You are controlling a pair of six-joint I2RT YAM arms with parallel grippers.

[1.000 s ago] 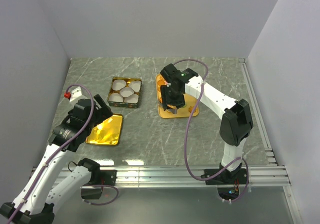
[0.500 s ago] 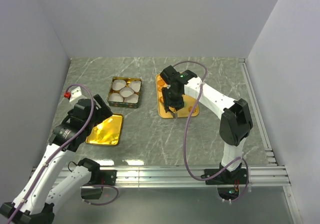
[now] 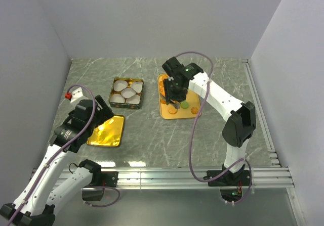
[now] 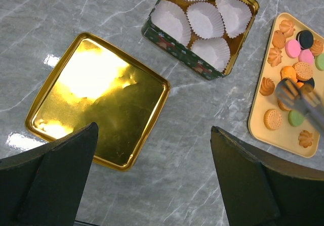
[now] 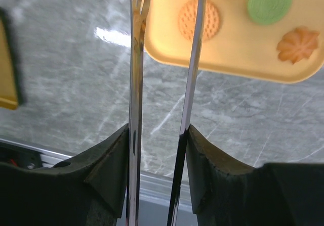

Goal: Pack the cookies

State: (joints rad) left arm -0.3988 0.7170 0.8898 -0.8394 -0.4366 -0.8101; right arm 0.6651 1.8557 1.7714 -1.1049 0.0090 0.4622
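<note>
Several cookies lie on a yellow tray: orange round and flower-shaped ones, a few pink, green and black. My right gripper is shut on metal tongs and holds them over the tray's left half. The tong tips run out of the top of the right wrist view, so I cannot tell whether they hold a cookie. That view shows a round brown cookie, a green one and a flower one. My left gripper is open and empty above the table beside the gold lid.
An open tin with several white paper cups stands left of the tray. The gold lid lies near the left arm. Walls close in the table on three sides.
My right gripper has risen a little with the tongs over the tray, uncovering the cookies on its near part. The left arm has not moved.
</note>
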